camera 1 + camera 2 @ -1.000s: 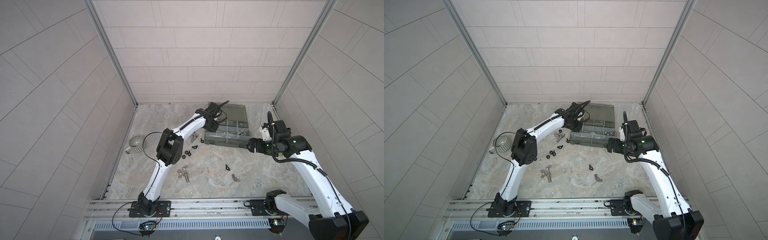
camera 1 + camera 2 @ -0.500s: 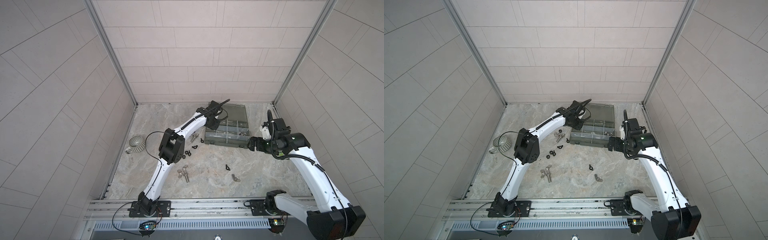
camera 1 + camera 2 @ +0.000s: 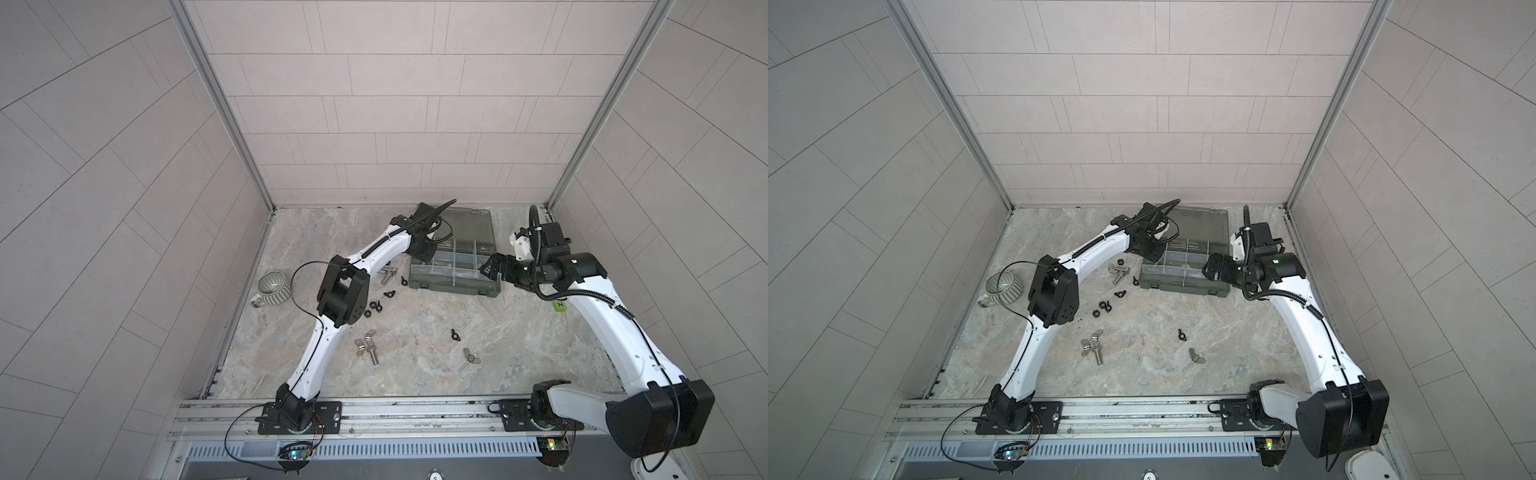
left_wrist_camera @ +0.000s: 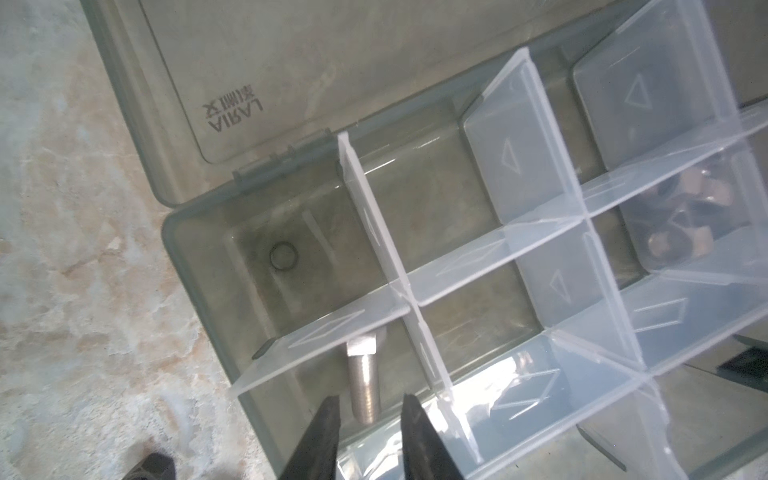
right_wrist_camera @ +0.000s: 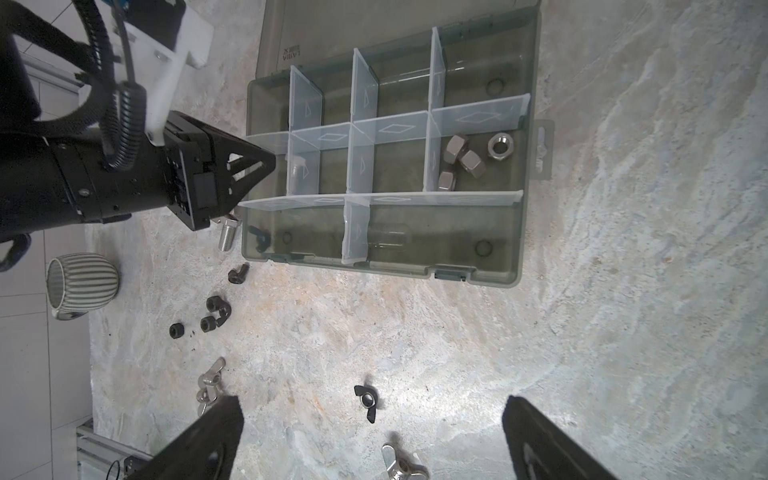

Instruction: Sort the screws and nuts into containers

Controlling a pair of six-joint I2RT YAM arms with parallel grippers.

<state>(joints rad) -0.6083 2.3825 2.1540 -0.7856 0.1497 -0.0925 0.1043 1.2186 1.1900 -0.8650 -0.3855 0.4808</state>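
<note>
The grey organizer box [image 3: 453, 287] [image 3: 1183, 286] lies open, its containers split by clear dividers. My left gripper [image 4: 370, 405] [image 3: 428, 254] hangs over the box's left end, open by a narrow gap. A silver screw [image 4: 362, 380] lies in the compartment below it, untouched by the fingers. Silver hex nuts [image 5: 461, 160] fill a compartment at the right end. My right gripper [image 5: 374, 419] [image 3: 489, 270] stands wide open and empty by the box's right end, above a black wing nut [image 5: 366, 401] and a silver wing nut [image 5: 401, 465].
Loose screws [image 3: 388, 274] [image 3: 372, 355] and black nuts [image 3: 376, 305] lie on the marble floor left of the box. A ribbed mug [image 3: 272, 286] stands by the left wall. A small green block [image 3: 561, 306] sits under the right arm. The lid [image 3: 469, 224] lies flat behind.
My left gripper's jaws have parted and the screw now lies loose in the compartment. The right arm has moved back and to the left.
</note>
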